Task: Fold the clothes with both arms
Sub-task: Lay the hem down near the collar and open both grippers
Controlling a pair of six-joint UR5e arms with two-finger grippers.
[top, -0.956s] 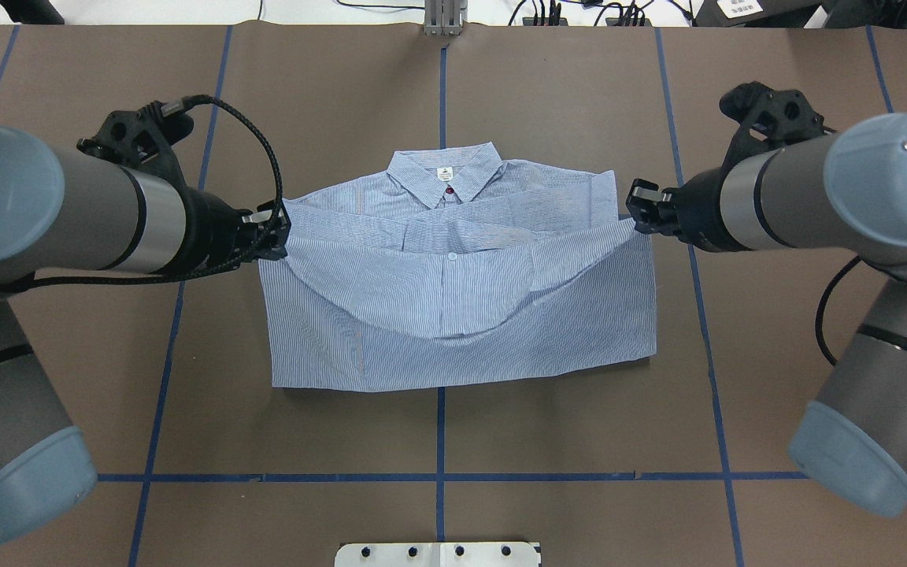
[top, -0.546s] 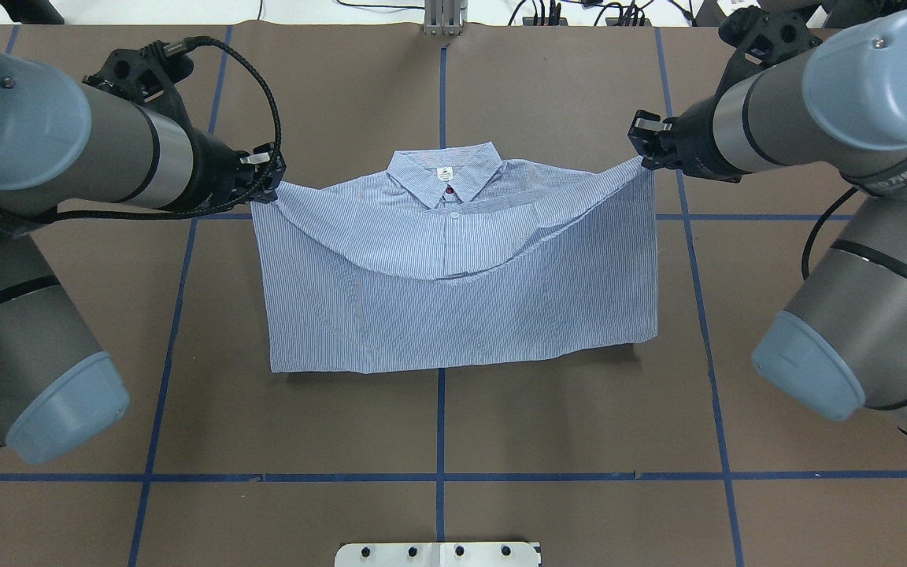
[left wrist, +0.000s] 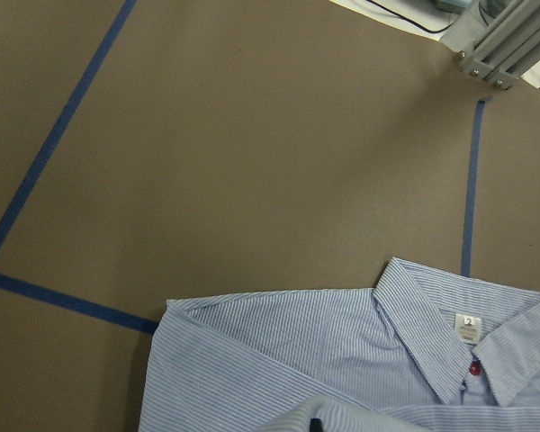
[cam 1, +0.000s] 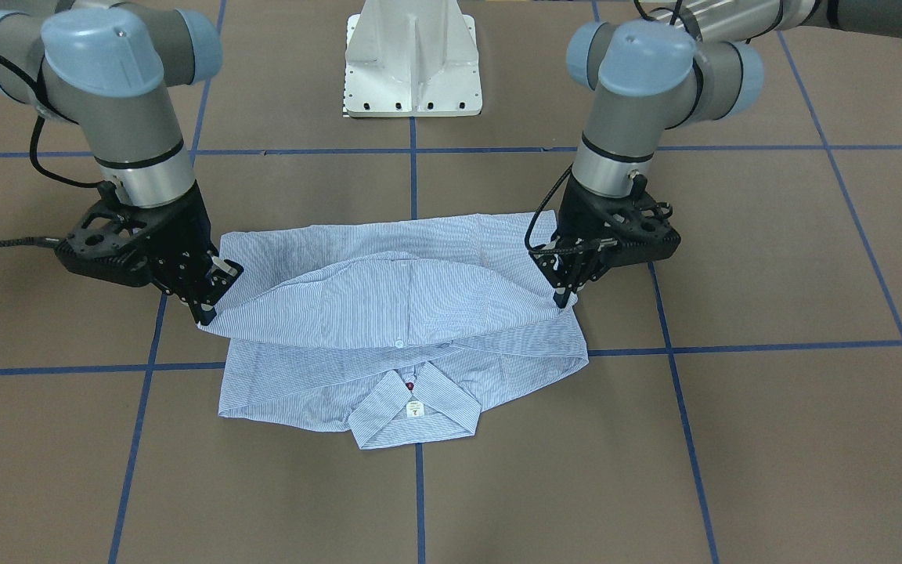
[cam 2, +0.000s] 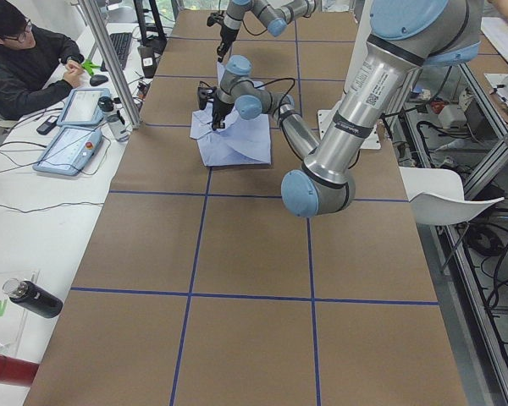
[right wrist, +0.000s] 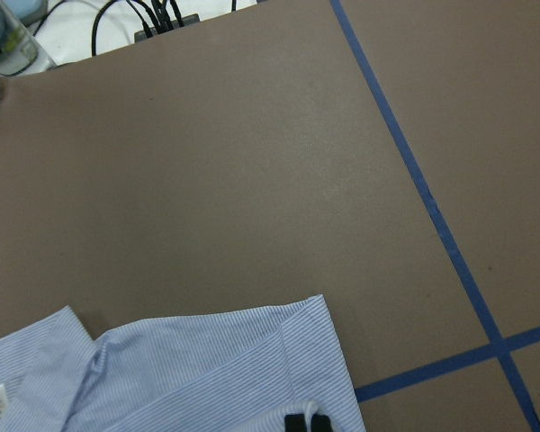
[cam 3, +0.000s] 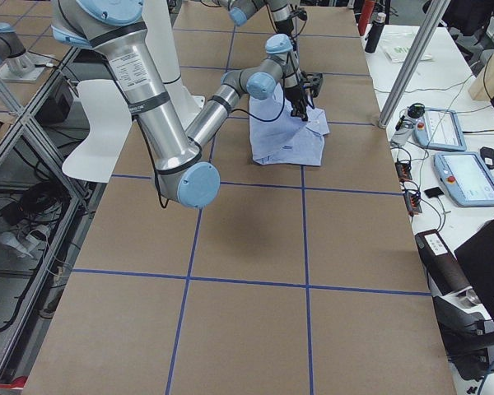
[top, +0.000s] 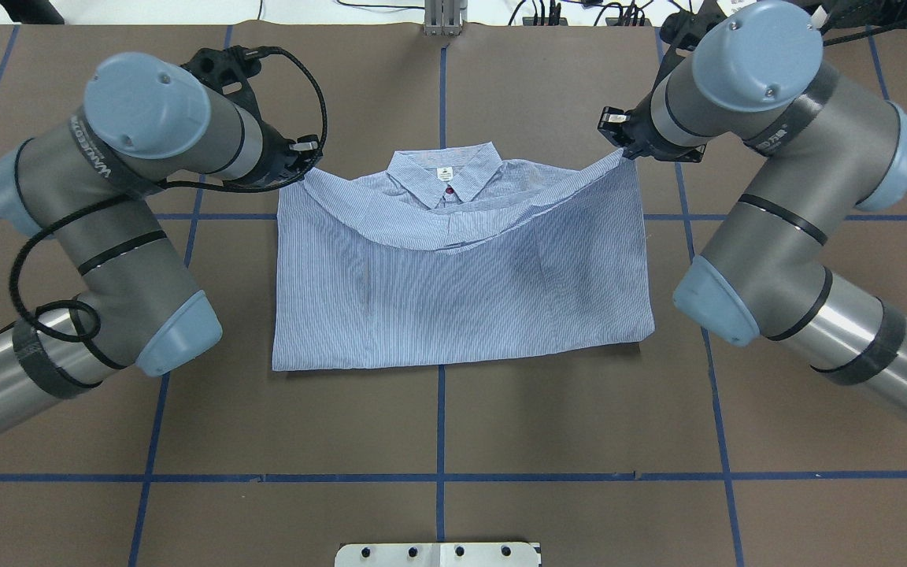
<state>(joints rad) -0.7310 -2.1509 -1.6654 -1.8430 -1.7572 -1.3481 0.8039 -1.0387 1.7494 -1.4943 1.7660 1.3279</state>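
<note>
The light blue striped shirt [top: 461,276] lies flat on the brown table, with its collar [top: 446,173] on the far side. The near part is folded up over the front. My left gripper [top: 304,161] is shut on the left corner of the folded edge, beside the left shoulder. My right gripper [top: 619,142] is shut on the right corner, beside the right shoulder. The held edge sags between them just below the collar. In the front-facing view the left gripper [cam 1: 564,298] and the right gripper [cam 1: 204,313] hold the corners well above the shirt [cam 1: 404,313]. The collar [cam 1: 412,415] shows its label and a red button.
Blue tape lines [top: 441,425] cross the brown table cover. The white pedestal base [cam 1: 412,63] stands behind the shirt. An operator [cam 2: 25,59] sits at a side bench with control pendants [cam 2: 68,148]. A dark bottle [cam 2: 34,298] lies on that bench.
Both grippers have carried the held shirt edge away from the robot, up to the shoulders. The fold now covers the shirt front up to the collar. Both arms have swung forward and inward.
</note>
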